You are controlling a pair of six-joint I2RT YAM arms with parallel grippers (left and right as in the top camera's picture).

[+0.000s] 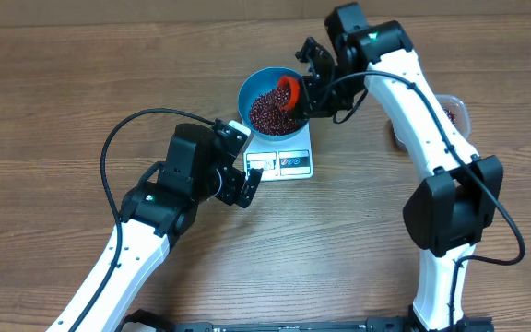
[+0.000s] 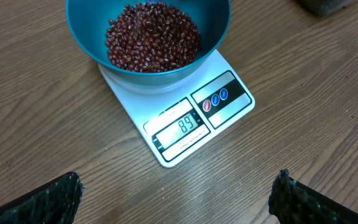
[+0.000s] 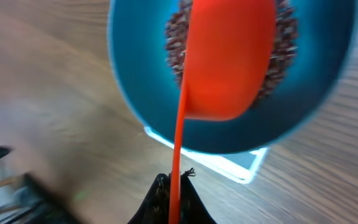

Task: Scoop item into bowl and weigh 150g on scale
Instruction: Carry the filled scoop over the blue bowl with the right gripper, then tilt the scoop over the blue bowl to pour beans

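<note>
Maroon beans (image 2: pixel 153 37) lie heaped in the blue bowl (image 2: pixel 86 31), which stands on the white scale (image 2: pixel 132 96) in the upper middle of the overhead view. The scale's display (image 2: pixel 180 126) reads 89. An orange scoop (image 1: pixel 289 90) hangs tilted over the right side of the bowl, above the beans. In the right wrist view its thin handle (image 3: pixel 178 124) runs down the frame to the right gripper (image 3: pixel 174 202), whose jaws are pinched tight on the handle's end. The bowl and beans lie beyond the scoop's cup at the top of the frame.

The left gripper (image 1: pixel 244 182) sits just beside the scale's lower-left corner, jaws spread wide and holding nothing. In its wrist view the two fingers (image 2: pixel 42 199) stand at the bottom corners, with scale and bowl ahead of them, apart. A clear tub (image 1: pixel 454 111) shows partly behind the right arm (image 1: pixel 422 120) near the right edge.
</note>
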